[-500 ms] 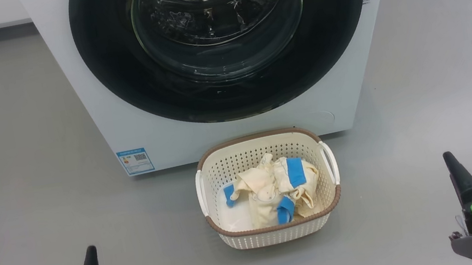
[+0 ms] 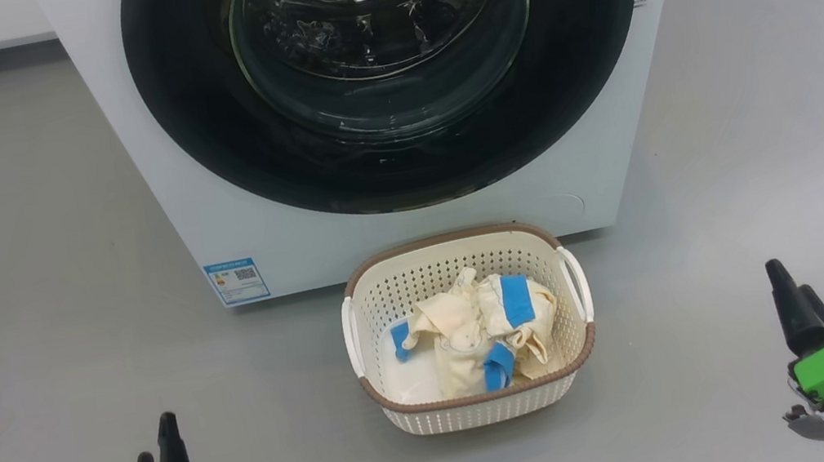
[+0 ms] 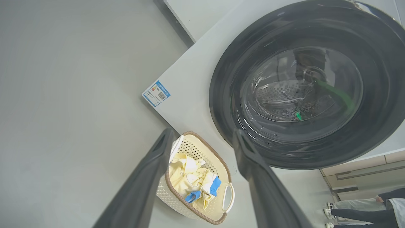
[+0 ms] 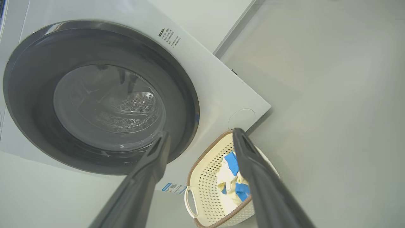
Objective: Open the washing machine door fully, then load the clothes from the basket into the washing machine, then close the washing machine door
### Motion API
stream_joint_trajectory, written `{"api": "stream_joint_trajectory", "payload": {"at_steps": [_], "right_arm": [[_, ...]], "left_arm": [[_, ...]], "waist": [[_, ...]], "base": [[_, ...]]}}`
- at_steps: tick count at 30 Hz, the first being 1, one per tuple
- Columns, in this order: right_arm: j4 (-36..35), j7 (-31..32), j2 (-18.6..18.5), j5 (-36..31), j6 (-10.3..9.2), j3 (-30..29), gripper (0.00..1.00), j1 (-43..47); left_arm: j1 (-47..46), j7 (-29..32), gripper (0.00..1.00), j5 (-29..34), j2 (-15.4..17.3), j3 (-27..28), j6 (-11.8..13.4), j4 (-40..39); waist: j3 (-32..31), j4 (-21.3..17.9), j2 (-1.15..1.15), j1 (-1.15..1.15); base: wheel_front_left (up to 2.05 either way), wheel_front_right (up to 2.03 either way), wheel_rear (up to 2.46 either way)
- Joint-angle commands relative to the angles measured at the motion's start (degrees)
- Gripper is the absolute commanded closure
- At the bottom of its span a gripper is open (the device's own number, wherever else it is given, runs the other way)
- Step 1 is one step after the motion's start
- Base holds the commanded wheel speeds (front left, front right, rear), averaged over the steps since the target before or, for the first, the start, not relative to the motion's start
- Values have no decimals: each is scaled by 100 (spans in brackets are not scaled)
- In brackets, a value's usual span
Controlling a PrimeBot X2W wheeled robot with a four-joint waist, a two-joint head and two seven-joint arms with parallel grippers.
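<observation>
Grey floor (image 2: 9, 245) lies under both tools. Since half a second ago the left gripper (image 2: 154, 441) has turned, showing two fingers where one showed, and the right gripper (image 2: 788, 279) has shifted likewise. Both have their fingers spread and empty. Ahead and between them sits the basket (image 2: 454, 237) with the clothes (image 2: 469, 329) inside, unmoved. Beyond it the washing machine door (image 2: 403, 174) is closed on the washing machine (image 2: 187, 217), its top cut off in the head view.

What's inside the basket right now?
Cream-yellow clothes with blue patches lie in the basket; its bare bottom shows at left. Anything under them is covered.
</observation>
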Motion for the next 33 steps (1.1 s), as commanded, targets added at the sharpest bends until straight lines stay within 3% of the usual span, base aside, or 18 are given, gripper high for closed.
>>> {"api": "stream_joint_trajectory", "payload": {"at_steps": [1,11,33], "right_arm": [[-211,-89,-124,-251,4,56,0,-340],[-105,-258,-73,-1384,5,9,0,-418],[50,-614,-1,-3087,6,212,0,-545]], "left_arm": [[-321,-91,0,213,121,47,38,-234],[-315,-261,0,1023,167,-126,99,-269],[-436,-619,0,2449,256,-450,116,-115]], "waist": [[0,-2,0,0],[-18,6,0,0],[-21,15,0,0]], "base": [[0,0,0],[0,0,0],[0,0,0]]}}
